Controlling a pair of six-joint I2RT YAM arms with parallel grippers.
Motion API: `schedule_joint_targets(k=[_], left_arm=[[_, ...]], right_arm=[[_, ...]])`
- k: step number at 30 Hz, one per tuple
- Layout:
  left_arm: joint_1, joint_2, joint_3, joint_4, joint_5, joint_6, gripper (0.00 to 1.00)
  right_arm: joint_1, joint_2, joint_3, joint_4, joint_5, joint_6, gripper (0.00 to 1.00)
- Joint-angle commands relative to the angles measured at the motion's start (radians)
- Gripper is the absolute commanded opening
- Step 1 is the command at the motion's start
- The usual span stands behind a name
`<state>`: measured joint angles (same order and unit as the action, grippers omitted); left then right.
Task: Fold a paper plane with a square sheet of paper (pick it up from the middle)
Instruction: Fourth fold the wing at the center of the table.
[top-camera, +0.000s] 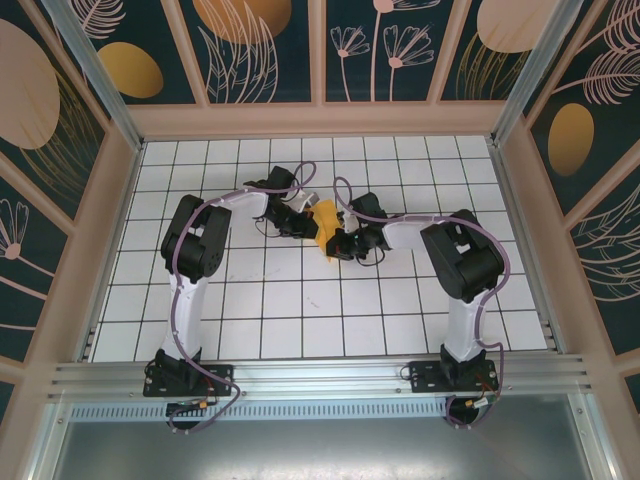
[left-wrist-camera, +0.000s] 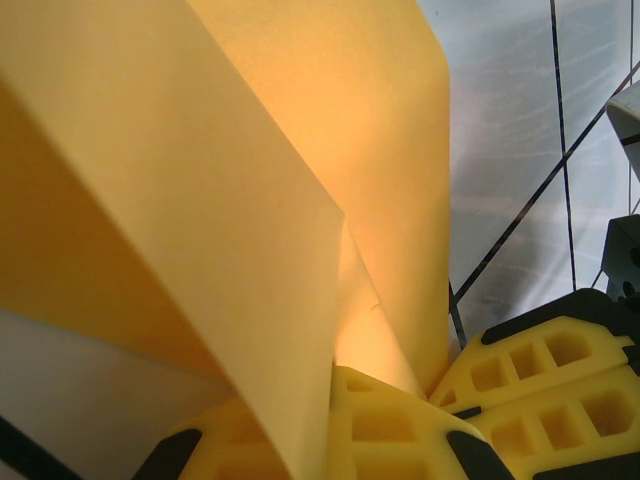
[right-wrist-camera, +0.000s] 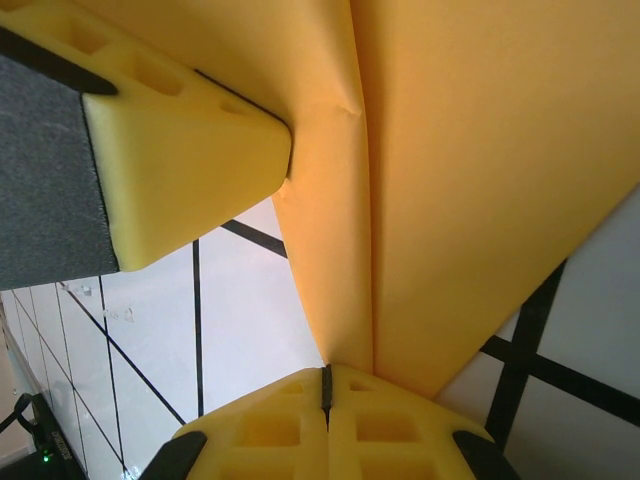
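Two end effectors (left-wrist-camera: 332, 405) (right-wrist-camera: 325, 388) pinch the folded paper (right-wrist-camera: 480, 150).

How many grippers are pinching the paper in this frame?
2. The left gripper is shut on the paper from its left side, and the right gripper is shut on it from its near right, mid-table.

White gridded tabletop (top-camera: 300, 310) amid floral wall panels (top-camera: 250, 50)
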<state>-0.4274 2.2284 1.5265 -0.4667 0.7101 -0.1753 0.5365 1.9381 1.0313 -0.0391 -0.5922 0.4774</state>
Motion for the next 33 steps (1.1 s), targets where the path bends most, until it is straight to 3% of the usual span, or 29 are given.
schedule_joint_targets(k=[1,6,16,27,33], left_arm=[[0.007,0.04,0.009,-0.035,-0.052,0.023,0.0],[0.007,0.042,0.01,-0.036,-0.052,0.025,0.0],[0.007,0.039,0.008,-0.038,-0.054,0.026,0.0],[0.007,0.04,0.01,-0.036,-0.055,0.026,0.0],[0.007,0.041,0.005,-0.039,-0.055,0.028,0.0]], right_arm=[[0.0,-0.013,-0.018,-0.093,0.042,-0.002,0.02],[-0.001,-0.059,-0.025,-0.035,-0.036,0.021,0.02],[-0.003,0.041,-0.086,-0.062,0.021,0.031,0.02],[-0.003,-0.037,-0.144,-0.029,-0.017,0.053,0.0],[-0.017,-0.117,-0.043,0.067,-0.065,0.102,0.01]])
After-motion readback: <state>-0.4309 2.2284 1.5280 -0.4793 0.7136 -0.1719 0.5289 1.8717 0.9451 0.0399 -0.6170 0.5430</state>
